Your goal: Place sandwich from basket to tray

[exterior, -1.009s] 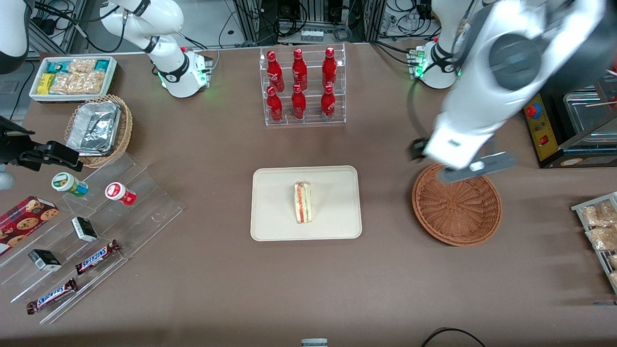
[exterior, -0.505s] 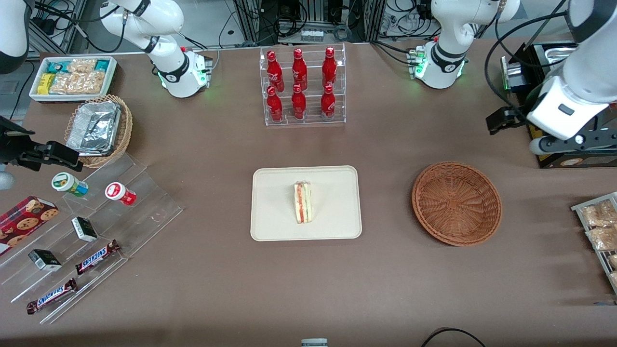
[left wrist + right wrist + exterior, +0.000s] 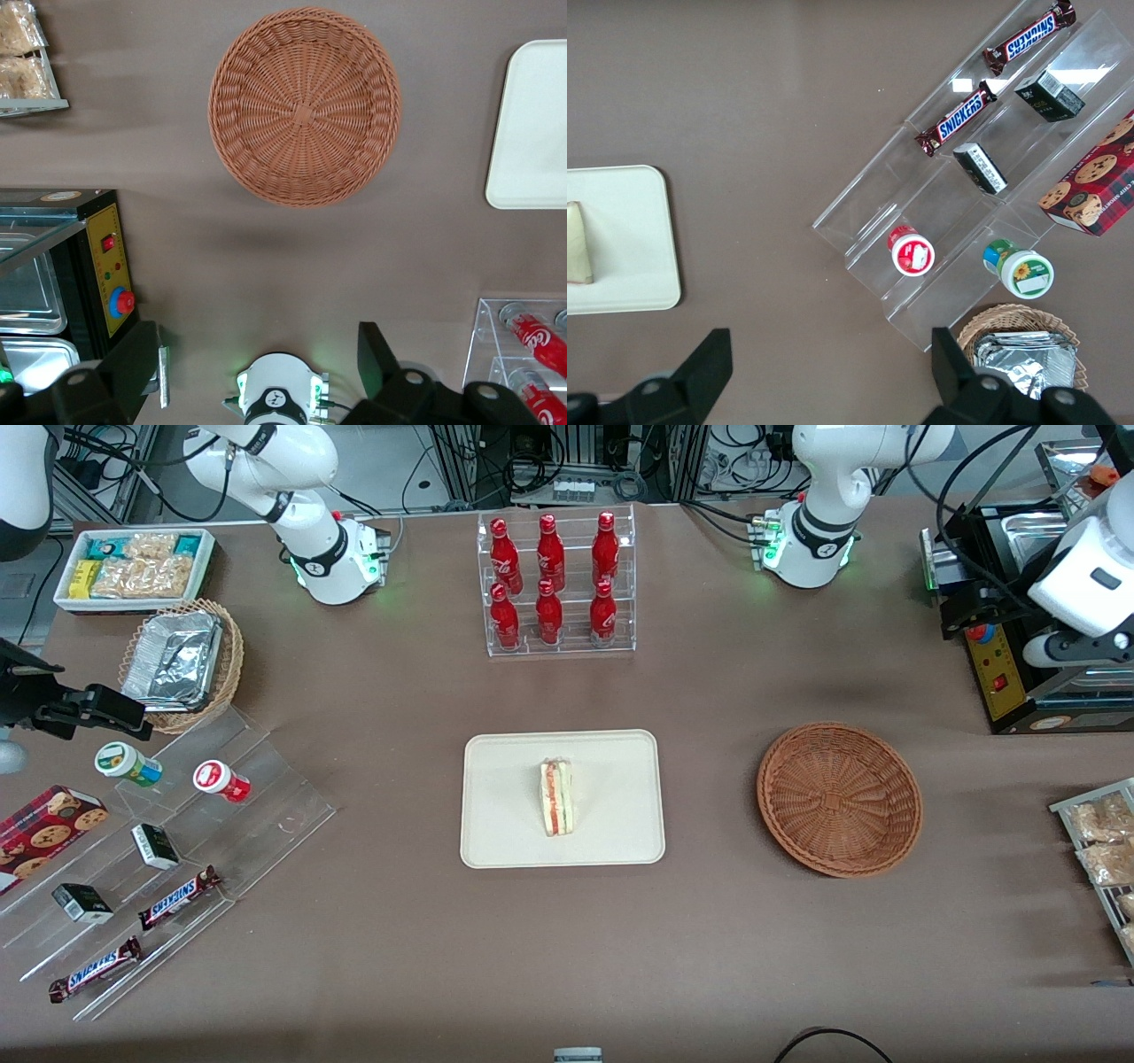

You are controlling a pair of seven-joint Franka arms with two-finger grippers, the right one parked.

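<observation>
Since the earlier frames the left arm has swung up and away from the basket [image 3: 839, 798] toward the working arm's end of the table; its gripper [image 3: 257, 372] now hangs high by the front of the toaster oven, fingers [image 3: 133, 367] spread wide, holding nothing.

Nearest the front camera: the tray [image 3: 505, 815], flat cream-white, rounded corners, low rim. The sandwich [image 3: 557, 796] lies on it near its middle, a pale bread wedge with red, orange and green filling along one edge.

Beside the tray, toward the working arm's end: basket, round, shallow, reddish-brown wicker, radial weave, nothing in it.

Farther off: clear acrylic rack of red bottles [image 3: 554, 584].

Judgement: transfer looks complete; the arm appears to be retreating to rest.
</observation>
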